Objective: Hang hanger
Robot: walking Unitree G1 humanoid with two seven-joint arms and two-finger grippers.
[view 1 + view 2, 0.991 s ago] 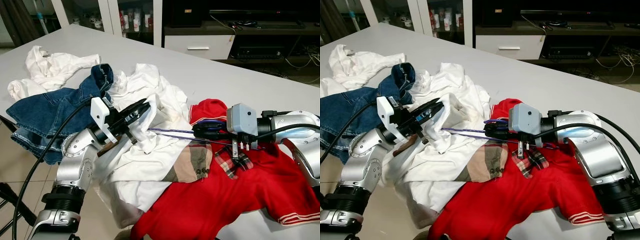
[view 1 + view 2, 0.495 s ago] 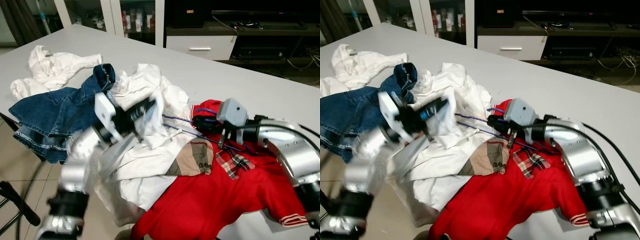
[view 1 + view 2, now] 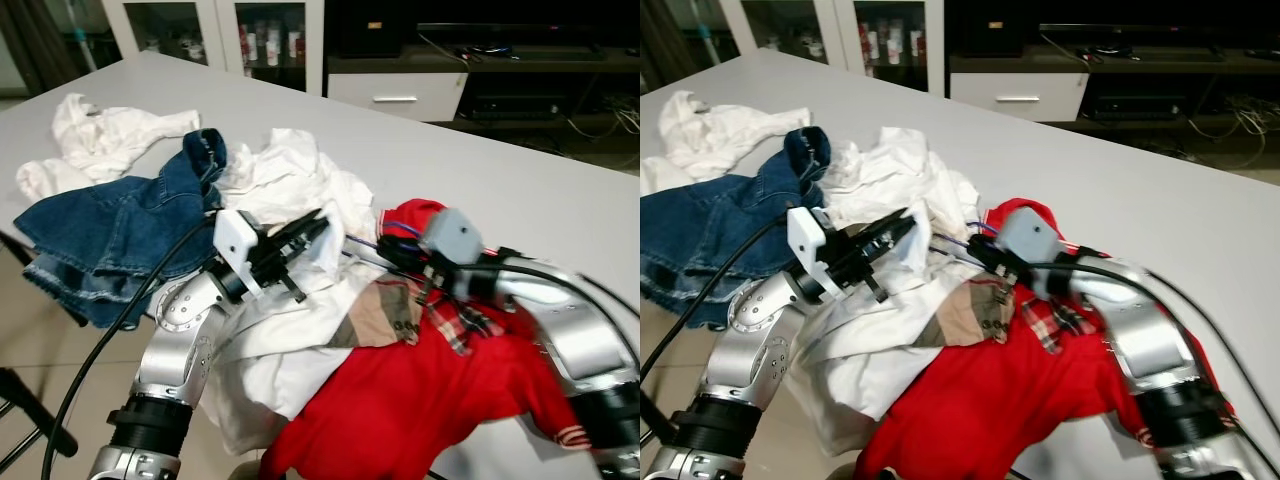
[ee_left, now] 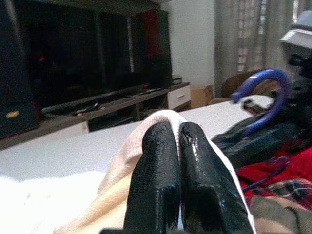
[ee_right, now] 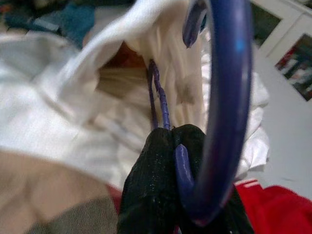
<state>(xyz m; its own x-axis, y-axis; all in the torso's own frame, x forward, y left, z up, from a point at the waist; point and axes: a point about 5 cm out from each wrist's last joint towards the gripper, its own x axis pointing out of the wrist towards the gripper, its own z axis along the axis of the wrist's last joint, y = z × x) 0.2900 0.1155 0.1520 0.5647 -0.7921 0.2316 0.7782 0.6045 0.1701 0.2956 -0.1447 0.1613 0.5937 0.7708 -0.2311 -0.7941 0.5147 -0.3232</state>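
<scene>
Two grippers are working over a heap of clothes on a grey table (image 3: 520,190). L gripper (image 3: 312,228) is reaching fwd from the robot's left, w/ its fingers (image 4: 168,175) pressed together on a fold of white shirt (image 3: 290,190); in the left wrist view the cloth is wrapping up and around both closed fingertips. R gripper (image 3: 978,250) is coming in from the right, slightly blurred, fingers (image 5: 161,195) shut tight on a purple hanger (image 5: 224,97). In the right wrist view the hanger's hook is curving up past the fingers, and its thin wire neck is running from the pinch point into the open white cloth ahead. Hanger is sitting between the two grippers, at the edge of the white shirt, just beside a red shirt (image 3: 440,400). Gripper tips are near each other but not touching.

Red shirt is lying under the R arm, w/ a plaid lining (image 3: 462,325) and a tan patch (image 3: 385,315) of the white shirt showing at its collar side. Blue jeans (image 3: 110,225) are lying on the left, next to the white shirt, and another white garment (image 3: 100,135) is bunched farther back on the left. Dark TV cabinet (image 3: 480,60) is standing behind the table.
</scene>
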